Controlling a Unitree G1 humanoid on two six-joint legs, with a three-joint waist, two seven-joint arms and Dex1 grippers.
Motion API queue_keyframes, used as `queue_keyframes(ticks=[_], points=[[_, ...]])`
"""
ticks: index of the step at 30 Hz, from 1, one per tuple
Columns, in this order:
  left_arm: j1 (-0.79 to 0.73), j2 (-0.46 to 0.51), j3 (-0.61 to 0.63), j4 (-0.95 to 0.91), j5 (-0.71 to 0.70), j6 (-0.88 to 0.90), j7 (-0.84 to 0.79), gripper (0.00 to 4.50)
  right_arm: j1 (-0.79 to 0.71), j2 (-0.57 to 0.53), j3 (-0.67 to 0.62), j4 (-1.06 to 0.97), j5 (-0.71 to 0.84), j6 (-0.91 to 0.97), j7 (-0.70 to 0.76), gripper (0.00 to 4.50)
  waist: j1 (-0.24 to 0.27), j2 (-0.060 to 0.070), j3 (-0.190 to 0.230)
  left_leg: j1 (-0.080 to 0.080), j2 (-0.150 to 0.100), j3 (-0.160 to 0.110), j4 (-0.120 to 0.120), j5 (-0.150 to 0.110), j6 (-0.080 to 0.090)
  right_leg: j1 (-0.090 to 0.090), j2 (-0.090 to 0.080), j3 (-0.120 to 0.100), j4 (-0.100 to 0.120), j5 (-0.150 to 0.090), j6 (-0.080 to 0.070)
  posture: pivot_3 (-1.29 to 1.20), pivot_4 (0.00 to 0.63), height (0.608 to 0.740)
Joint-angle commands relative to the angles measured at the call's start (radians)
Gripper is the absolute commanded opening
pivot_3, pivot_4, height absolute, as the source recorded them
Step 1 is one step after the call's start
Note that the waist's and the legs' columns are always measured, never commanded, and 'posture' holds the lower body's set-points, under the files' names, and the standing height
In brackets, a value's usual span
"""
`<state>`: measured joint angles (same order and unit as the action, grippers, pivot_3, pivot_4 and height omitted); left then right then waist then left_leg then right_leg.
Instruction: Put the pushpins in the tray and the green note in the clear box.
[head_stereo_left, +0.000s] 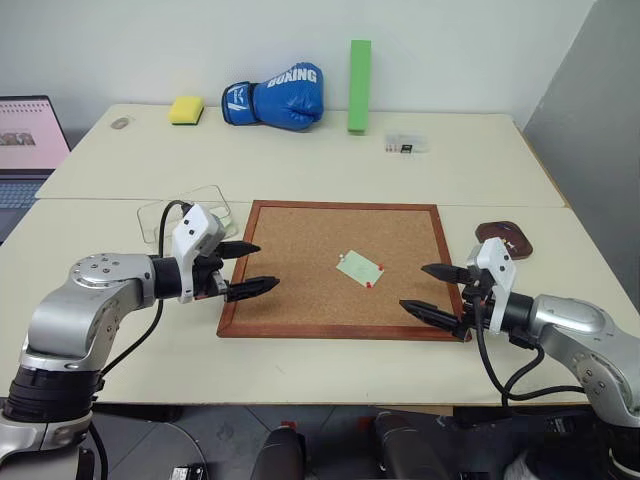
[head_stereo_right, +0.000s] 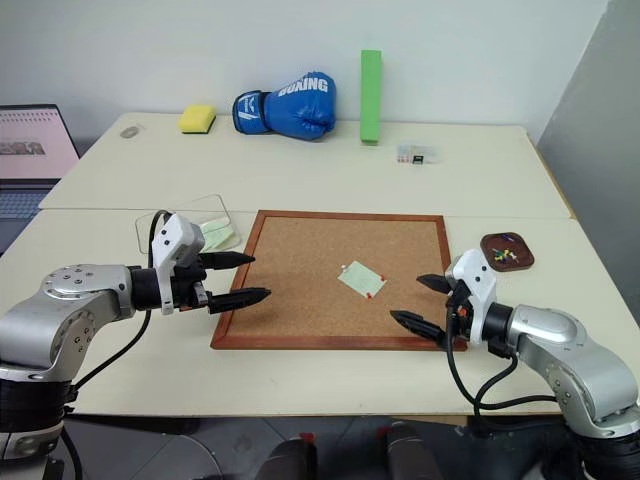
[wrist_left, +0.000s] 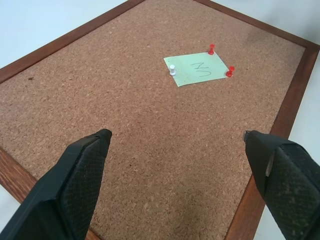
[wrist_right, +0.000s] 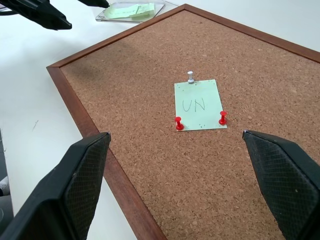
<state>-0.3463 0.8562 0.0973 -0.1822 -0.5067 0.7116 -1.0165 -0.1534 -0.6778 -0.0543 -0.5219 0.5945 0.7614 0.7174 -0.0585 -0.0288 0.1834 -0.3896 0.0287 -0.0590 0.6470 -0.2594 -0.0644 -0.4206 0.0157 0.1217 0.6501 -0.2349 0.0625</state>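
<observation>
The green note (wrist_right: 199, 104), a pale mint square with handwriting, lies flat near the middle of the corkboard (head_stereo_left: 300, 290). Two red pushpins (wrist_right: 178, 123) stand at its corners and a white pin (wrist_right: 190, 76) at its opposite edge. My left gripper (head_stereo_left: 266, 265) hovers open over the board's left edge. Over the board's right front corner, my right gripper (head_stereo_left: 413, 286) is also open. Both point inward at the note and hold nothing. The dark reddish tray (head_stereo_left: 518, 243) sits right of the board with coloured pins in it. The clear box (head_stereo_right: 190, 207), with green sheets inside, sits behind my left gripper.
Along the table's far edge stand a blue boxing glove (head_stereo_left: 275, 97), a tall green block (head_stereo_left: 359, 86), a yellow sponge (head_stereo_left: 186, 110) and a small clear packet (head_stereo_left: 405, 144). A laptop (head_stereo_left: 30, 140) sits at far left. A grey wall (head_stereo_left: 600, 130) closes the right side.
</observation>
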Motion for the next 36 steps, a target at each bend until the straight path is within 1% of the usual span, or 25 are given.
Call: queue_keyframes(ticks=[1, 3, 5, 6, 8, 12, 16, 19, 22, 25, 28, 33, 36], points=[[-0.006, 0.003, 0.03, -0.031, -0.02, -0.017, -0.002, 4.5, -0.013, -0.002, -0.012, -0.014, 0.005, -0.022, 0.006, 4.48, 0.0, 0.0, 0.0, 0.0, 0.0, 0.0, 0.0, 0.0, 0.0, 0.0, 0.0, 0.0, 0.0, 0.0, 0.0, 0.0, 0.15, 0.74], [-0.007, -0.005, 0.029, -0.03, -0.02, -0.024, 0.003, 4.5, -0.022, 0.0, -0.012, -0.006, -0.002, -0.029, 0.001, 4.48, 0.0, 0.0, 0.0, 0.0, 0.0, 0.0, 0.0, 0.0, 0.0, 0.0, 0.0, 0.0, 0.0, 0.0, 0.0, 0.0, 0.15, 0.74], [-0.013, -0.023, 0.018, -0.019, -0.005, -0.036, 0.025, 4.15, -0.042, 0.015, -0.003, 0.004, -0.012, -0.033, -0.018, 4.5, 0.0, 0.0, 0.0, 0.0, 0.0, 0.0, 0.0, 0.0, 0.0, 0.0, 0.0, 0.0, 0.0, 0.0, 0.0, 0.0, 0.15, 0.74], [-0.013, -0.026, 0.004, -0.013, 0.013, -0.054, 0.027, 4.11, -0.053, 0.027, 0.006, 0.008, -0.02, -0.033, -0.035, 4.5, 0.0, 0.0, 0.0, 0.0, 0.0, 0.0, 0.0, 0.0, 0.0, 0.0, 0.0, 0.0, 0.0, 0.0, 0.0, 0.0, 0.15, 0.74], [-0.015, -0.043, -0.023, 0.004, 0.047, -0.096, 0.035, 3.72, -0.073, 0.051, 0.031, 0.016, -0.046, -0.034, -0.064, 4.5, 0.0, 0.0, 0.0, 0.0, 0.0, 0.0, 0.0, 0.0, 0.0, 0.0, 0.0, 0.0, 0.0, 0.0, 0.0, 0.0, 0.15, 0.74], [-0.057, -0.117, -0.056, 0.051, 0.085, -0.164, 0.075, 3.13, -0.119, 0.103, 0.089, 0.045, -0.103, -0.046, -0.113, 4.5, 0.001, 0.0, 0.0, 0.001, 0.0, 0.0, 0.0, 0.0, 0.0, 0.0, 0.0, 0.0, 0.002, 0.0, 0.0, 0.0, 0.15, 0.74], [-0.079, -0.169, -0.096, 0.091, 0.126, -0.224, 0.085, 2.35, -0.183, 0.164, 0.138, 0.102, -0.157, -0.066, -0.152, 4.5, 0.001, 0.0, 0.0, 0.0, 0.0, 0.0, 0.002, 0.0, 0.0, 0.0, 0.0, 0.0, 0.002, 0.0, 0.0, 0.0, 0.15, 0.74], [-0.097, -0.204, -0.128, 0.14, 0.158, -0.272, 0.085, 1.65, -0.224, 0.21, 0.18, 0.156, -0.205, -0.083, -0.182, 4.5, 0.001, 0.0, 0.0, 0.0, 0.0, 0.0, 0.002, 0.0, 0.0, 0.0, 0.0, 0.0, 0.003, 0.0, 0.0, 0.0, 0.15, 0.74], [-0.117, -0.229, -0.144, 0.174, 0.173, -0.296, 0.087, 1.13, -0.248, 0.251, 0.209, 0.208, -0.242, -0.107, -0.199, 4.5, 0.001, 0.0, 0.0, 0.001, 0.0, 0.0, 0.001, 0.0, 0.0, -0.001, 0.0, 0.0, 0.004, 0.0, 0.0, 0.0, 0.15, 0.74], [-0.128, -0.246, -0.159, 0.209, 0.192, -0.324, 0.078, 0.46, -0.277, 0.289, 0.245, 0.271, -0.284, -0.15, -0.199, 4.5, 0.0, 0.0, 0.0, 0.0, -0.001, 0.0, 0.002, 0.0, 0.0, -0.001, 0.0, 0.0, 0.006, 0.0, 0.0, 0.0, 0.15, 0.74], [-0.131, -0.261, -0.169, 0.226, 0.199, -0.334, 0.074, 0.03, -0.31, 0.332, 0.267, 0.325, -0.303, -0.179, -0.194, 4.5, -0.001, 0.0, 0.0, 0.002, -0.001, 0.0, 0.002, 0.0, 0.0, -0.001, 0.0, 0.001, 0.008, 0.0, 0.0, 0.0, 0.15, 0.74], [-0.121, -0.289, -0.191, 0.255, 0.223, -0.357, 0.078, 0.03, -0.358, 0.385, 0.289, 0.4, -0.332, -0.21, -0.187, 4.5, -0.004, 0.0, 0.0, 0.003, -0.001, 0.0, 0.003, 0.0, 0.0, -0.001, 0.001, 0.001, 0.01, 0.0, -0.001, 0.0, 0.15, 0.74], [-0.113, -0.313, -0.225, 0.281, 0.255, -0.357, 0.091, 0.03, -0.376, 0.407, 0.295, 0.45, -0.337, -0.221, -0.169, 4.5, -0.005, 0.0, 0.0, 0.004, -0.001, 0.001, 0.003, 0.0, 0.0, -0.001, 0.001, 0.001, 0.01, 0.0, -0.001, 0.0, 0.15, 0.74]])
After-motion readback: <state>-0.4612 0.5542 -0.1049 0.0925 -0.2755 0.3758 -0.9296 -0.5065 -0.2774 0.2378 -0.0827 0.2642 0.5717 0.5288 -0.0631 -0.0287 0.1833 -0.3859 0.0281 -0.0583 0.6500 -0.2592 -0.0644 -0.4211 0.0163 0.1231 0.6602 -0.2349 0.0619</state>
